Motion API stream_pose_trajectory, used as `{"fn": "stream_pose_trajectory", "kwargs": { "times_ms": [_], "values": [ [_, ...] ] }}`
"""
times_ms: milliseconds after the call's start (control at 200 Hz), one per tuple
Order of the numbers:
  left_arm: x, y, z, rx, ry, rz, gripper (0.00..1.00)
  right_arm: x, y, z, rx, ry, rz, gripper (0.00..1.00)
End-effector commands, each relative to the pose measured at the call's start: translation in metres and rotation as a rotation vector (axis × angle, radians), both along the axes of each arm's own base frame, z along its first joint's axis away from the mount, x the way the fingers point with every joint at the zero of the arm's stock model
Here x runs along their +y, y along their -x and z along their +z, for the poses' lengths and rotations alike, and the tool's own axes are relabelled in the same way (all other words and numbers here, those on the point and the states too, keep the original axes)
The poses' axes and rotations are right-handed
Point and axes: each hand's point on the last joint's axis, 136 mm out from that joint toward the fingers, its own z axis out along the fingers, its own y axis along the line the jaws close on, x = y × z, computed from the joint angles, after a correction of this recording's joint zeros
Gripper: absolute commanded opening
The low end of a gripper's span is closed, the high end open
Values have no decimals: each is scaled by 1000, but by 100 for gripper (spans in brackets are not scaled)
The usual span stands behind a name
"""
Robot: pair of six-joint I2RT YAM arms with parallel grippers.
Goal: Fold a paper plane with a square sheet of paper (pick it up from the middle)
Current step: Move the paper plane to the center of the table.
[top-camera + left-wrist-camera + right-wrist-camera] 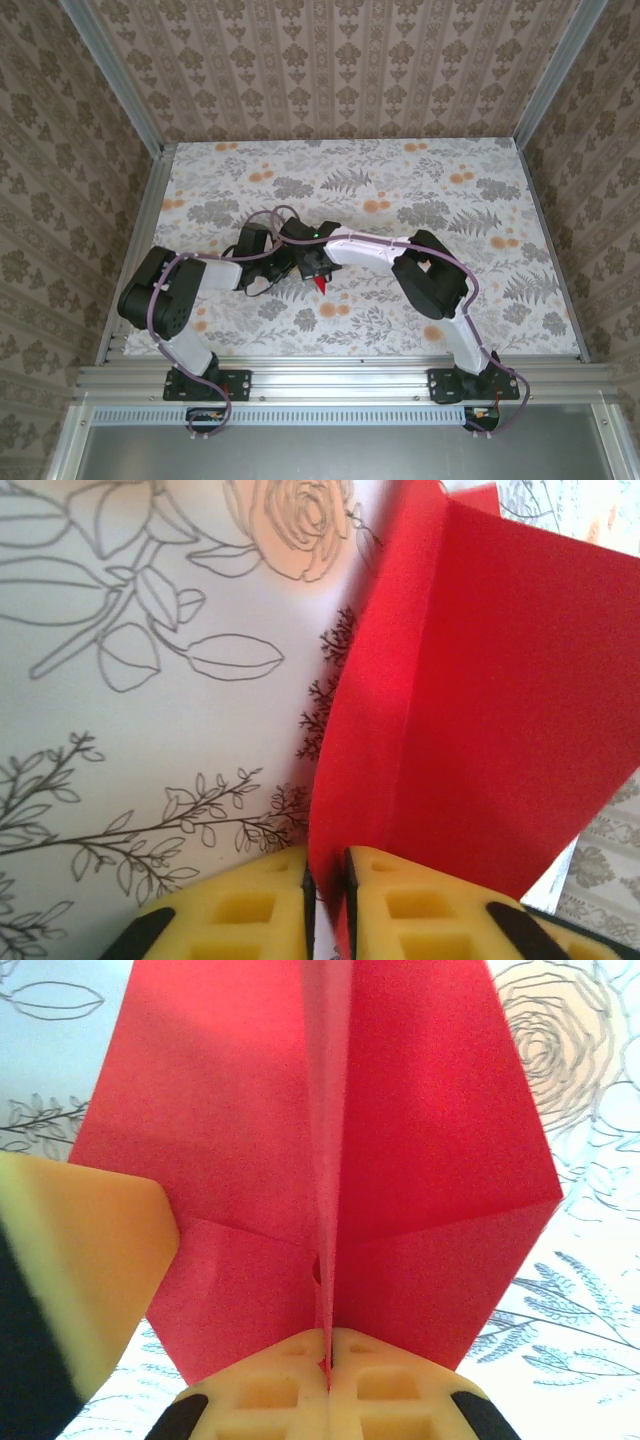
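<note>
The square sheet of paper is bright red and folded into a pointed shape with a centre crease and two wings, like a paper plane. It hangs above the table. My right gripper is shut on the centre crease from above. My left gripper has its yellow fingers a small gap apart, and an edge of the red paper runs through that gap. A left finger shows beside the left wing. From above, both grippers meet mid-table, and a red tip pokes out below them.
The floral tablecloth covers the table. An aluminium frame runs along the near edge, and patterned walls close in the left, right and back. Cables loop over both arms near the grippers.
</note>
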Motion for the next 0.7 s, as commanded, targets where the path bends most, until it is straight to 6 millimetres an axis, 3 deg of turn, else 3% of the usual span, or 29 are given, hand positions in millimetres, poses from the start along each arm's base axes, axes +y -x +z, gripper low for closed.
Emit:
{"fn": "stream_pose_trajectory", "kwargs": {
  "times_ms": [0,115,310,695],
  "values": [
    [9,-1,12,-18,1,19,26,-30,-12,31,-69,71,-51,1],
    [22,-1,17,-25,-37,44,46,-58,-25,46,-92,97,-102,2],
    [43,2,17,-25,-116,76,57,-86,-46,38,-65,125,-141,5],
    [52,6,16,-28,-176,73,61,-76,-72,9,-22,168,-57,12]
  ]
}}
